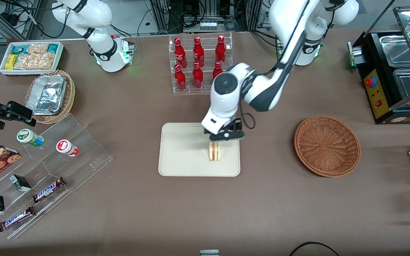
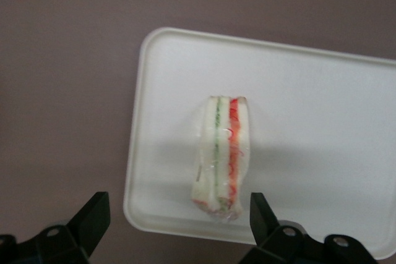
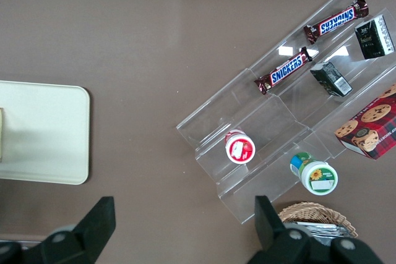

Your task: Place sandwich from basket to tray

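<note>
Wrist footage confirms what the front camera shows: my gripper is released, jaws wide, just above the sandwich, which stands on edge on the tray.

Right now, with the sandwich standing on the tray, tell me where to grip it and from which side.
Grip the sandwich across its two flat bread faces, coming straight down from above. It stands on edge on the tray, its filling stripes facing up, so the faces are exposed. The open gripper already hovers over it, fingers still above it.
</note>
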Available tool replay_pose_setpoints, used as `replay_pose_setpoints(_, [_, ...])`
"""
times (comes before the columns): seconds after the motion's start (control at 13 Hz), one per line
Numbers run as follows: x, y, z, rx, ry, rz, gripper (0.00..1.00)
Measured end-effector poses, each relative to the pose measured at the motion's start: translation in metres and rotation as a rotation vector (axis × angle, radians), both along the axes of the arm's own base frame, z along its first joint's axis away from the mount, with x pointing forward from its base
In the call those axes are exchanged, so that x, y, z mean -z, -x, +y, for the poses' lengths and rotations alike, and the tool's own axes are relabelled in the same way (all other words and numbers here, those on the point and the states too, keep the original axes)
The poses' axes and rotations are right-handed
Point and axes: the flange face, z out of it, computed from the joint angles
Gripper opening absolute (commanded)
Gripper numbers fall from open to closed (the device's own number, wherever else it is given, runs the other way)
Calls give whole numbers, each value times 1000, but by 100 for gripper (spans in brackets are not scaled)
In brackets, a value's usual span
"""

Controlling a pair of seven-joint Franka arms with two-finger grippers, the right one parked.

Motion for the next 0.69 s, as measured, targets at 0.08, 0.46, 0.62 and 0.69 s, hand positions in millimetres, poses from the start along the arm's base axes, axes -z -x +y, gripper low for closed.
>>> replay_pose_setpoints(0.08, [-30,-6,19,-30,-3,0,100])
replay_pose_setpoints(0.46, [-162,-17,134,-166,-14,11,100])
replay_pose_setpoints(0.62, [-200,-8,176,-158,-31,33,100])
replay_pose_setpoints(0.69, [-215,-4,196,-145,-36,40,100])
